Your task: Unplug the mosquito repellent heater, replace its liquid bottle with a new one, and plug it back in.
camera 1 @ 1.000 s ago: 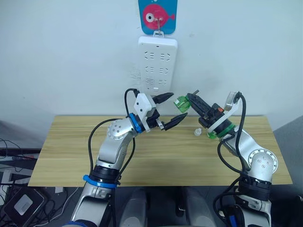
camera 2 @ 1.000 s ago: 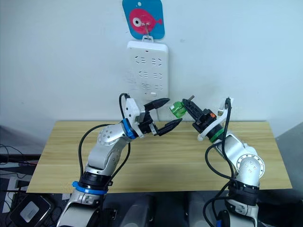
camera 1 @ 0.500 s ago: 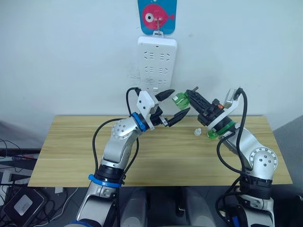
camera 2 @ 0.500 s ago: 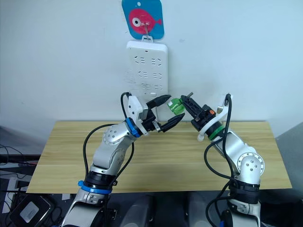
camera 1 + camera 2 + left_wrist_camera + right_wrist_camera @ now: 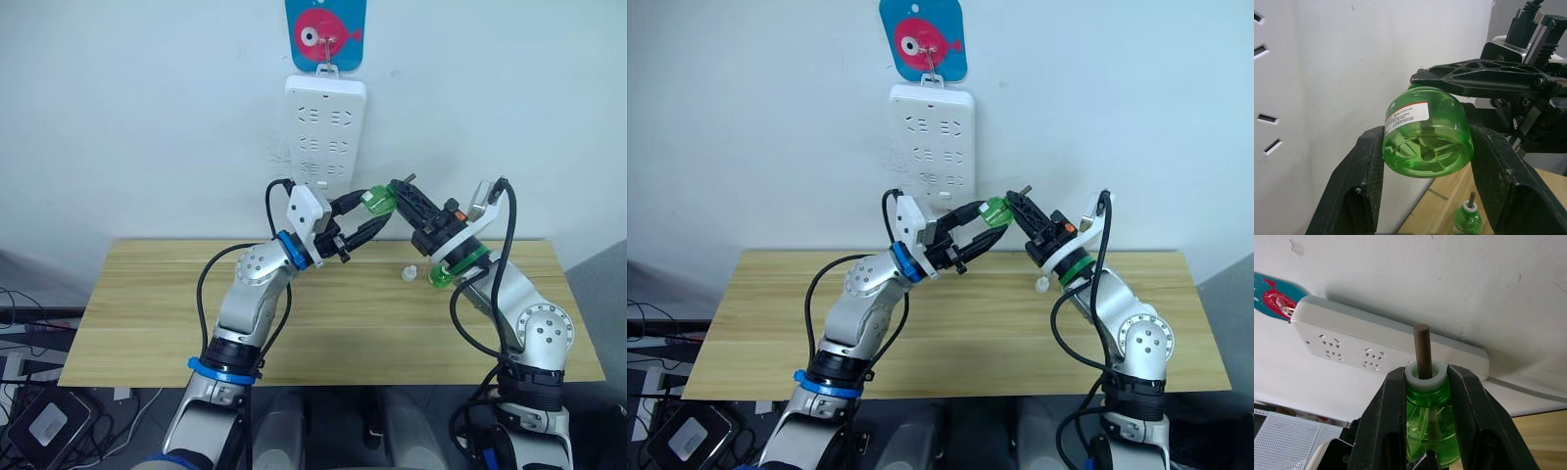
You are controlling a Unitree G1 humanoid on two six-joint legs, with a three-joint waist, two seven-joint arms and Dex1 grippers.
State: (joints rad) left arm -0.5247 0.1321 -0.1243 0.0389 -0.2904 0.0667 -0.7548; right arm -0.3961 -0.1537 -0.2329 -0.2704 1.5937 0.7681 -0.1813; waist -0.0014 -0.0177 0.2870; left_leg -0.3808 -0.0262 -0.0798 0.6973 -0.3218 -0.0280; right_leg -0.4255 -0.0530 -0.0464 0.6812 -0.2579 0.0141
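Note:
A green see-through bottle (image 5: 377, 203) with a bare wick rod hangs in the air in front of the wall, below the power strip. My right gripper (image 5: 397, 191) is shut on its white neck (image 5: 1425, 374), and the wick sticks out past the fingers. My left gripper (image 5: 370, 213) comes from the left, and its two fingers press on the sides of the bottle's base (image 5: 1425, 132). A second green bottle (image 5: 1466, 220) with a bare wick stands on the table behind my right arm. I cannot tell which bottle is the new one. The mosquito repellent heater is out of view.
A small white cap (image 5: 408, 272) lies on the wooden table (image 5: 147, 323) beside the standing bottle. The long white power strip (image 5: 325, 132) hangs on the wall under a blue and pink fish hook. Its sockets have nothing plugged in.
My left gripper has moved right and up to the bottle, and its fingers have closed from wide open onto the base. My right gripper has lifted the bottle slightly.

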